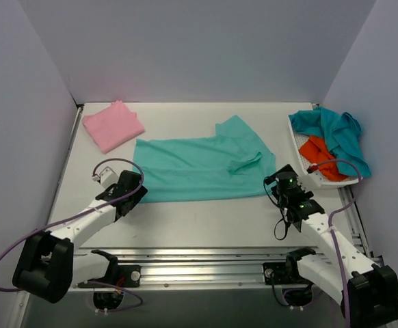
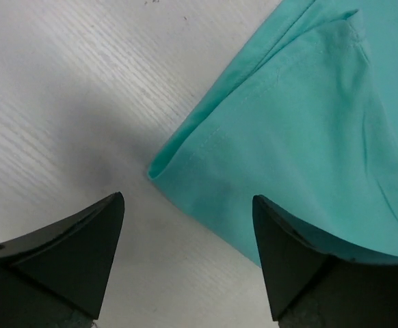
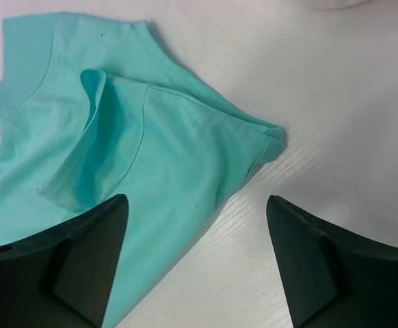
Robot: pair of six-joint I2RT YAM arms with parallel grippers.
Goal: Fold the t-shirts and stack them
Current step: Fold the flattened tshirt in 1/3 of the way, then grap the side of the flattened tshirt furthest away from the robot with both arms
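Left jaws, right jaws: apart, empty, at near corners of green tee. Tee doubled over, mid-worktop, sleeve rumpled. Pink tee: folded, far left. Risk: pinching only the top layer would probably drag the fold open.

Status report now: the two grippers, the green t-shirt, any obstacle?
Left gripper open, right gripper open, both empty. Sea-green t-shirt partly folded, flat on table. Pink t-shirt folded, far left; nothing in the way.
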